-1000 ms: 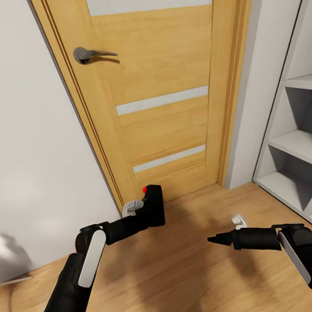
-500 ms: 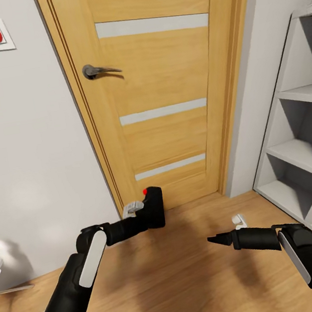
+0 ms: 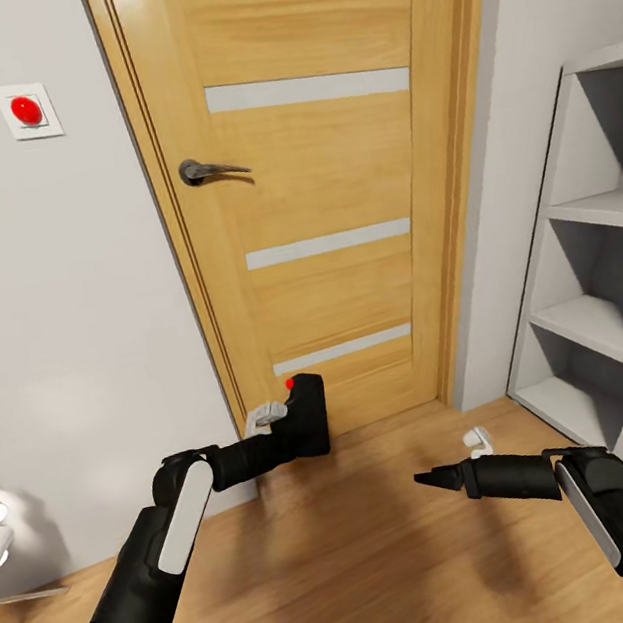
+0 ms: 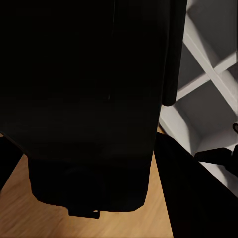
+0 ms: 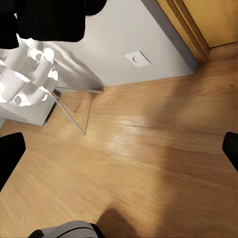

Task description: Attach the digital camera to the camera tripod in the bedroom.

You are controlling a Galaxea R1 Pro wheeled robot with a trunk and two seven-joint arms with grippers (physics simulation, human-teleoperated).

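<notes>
arms: 2, black | white panels | grey upper sleeves

The floor [image 3: 371, 545] is made of light wood planks. It runs up to the grey wall and the oak door [image 3: 323, 198]. A white cube shelf [image 3: 608, 323] stands on the floor near the door. In the right wrist view, thin metal legs [image 5: 74, 111] stand on the planks beside the wall. Dark shadows lie across the wood.
</notes>
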